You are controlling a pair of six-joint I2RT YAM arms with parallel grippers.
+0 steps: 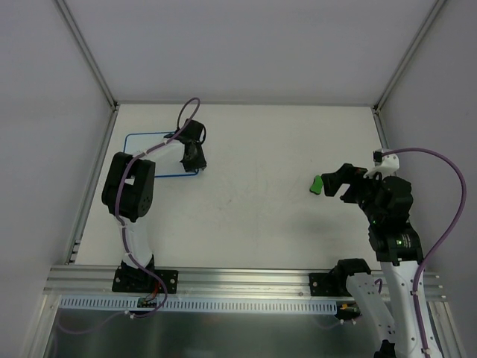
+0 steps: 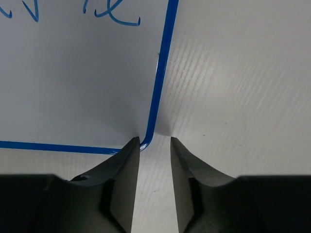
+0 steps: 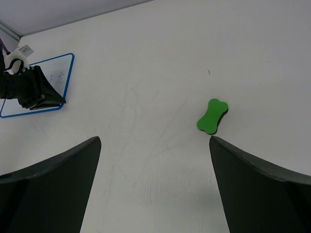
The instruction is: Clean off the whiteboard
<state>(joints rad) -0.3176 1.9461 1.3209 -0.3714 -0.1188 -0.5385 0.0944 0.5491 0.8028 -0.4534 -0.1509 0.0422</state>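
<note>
**Left gripper at board corner**

The whiteboard (image 2: 77,82) lies flat at the table's (image 3: 146,63) far left (blue scribbles on it). The left gripper's (image 2: 154,143) fingers stand narrowly apart at its near right corner. The right gripper (image 3: 155,141) hangs wide open near the green eraser (image 3: 212,116)

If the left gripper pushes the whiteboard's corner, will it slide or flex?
The whiteboard lies flat on the smooth table, so a corner push probably slides or pivots it. Its straight edges suggest stiff, not floppy. The left gripper meets only the rounded corner, so it may slip off.
</note>
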